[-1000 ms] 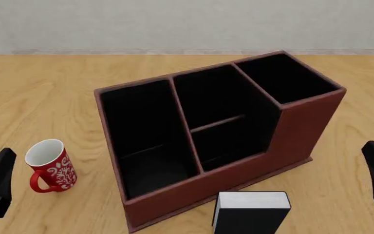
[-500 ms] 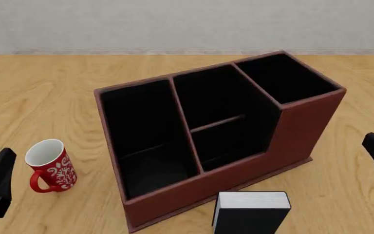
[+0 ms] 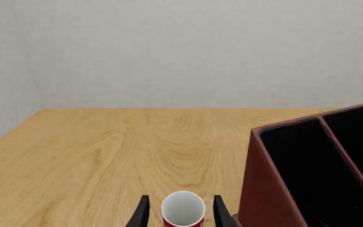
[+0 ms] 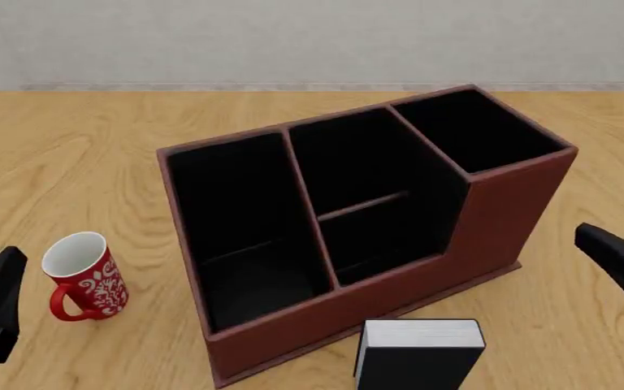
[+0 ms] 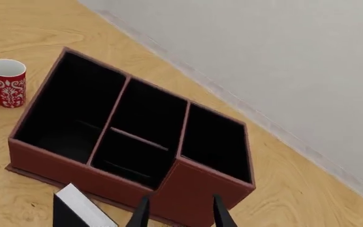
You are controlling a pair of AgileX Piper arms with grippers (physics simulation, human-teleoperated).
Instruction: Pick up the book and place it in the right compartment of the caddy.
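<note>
Where the wooden surface [image 4: 95, 146] meets the front view's left edge, the left pincer [image 3: 178, 213] sits low, fingers spread, nothing between them but open air; its wrist view shows the red mug [image 4: 82, 277] just ahead, rim framed between the two fingertips, not touched. Mug stands upright, handle toward the near left, well left of the caddy [image 4: 507, 219].

Caddy sits mid-surface, turned at an angle, reddish-brown walls, black lining, three cells: long undivided cell at left, middle cell with a low crossbar, and the right compartment [image 4: 477, 130] at the far right end. All three look empty.

Book [image 4: 418, 354] stands just in front of the caddy's near wall, toward its right half, white page block facing up, black cover toward the camera. Whether it touches the wall: cannot tell.

Right pincer [image 5: 179, 212] hangs at the right edge, fingers spread, holding nothing, apart from book and caddy.
</note>
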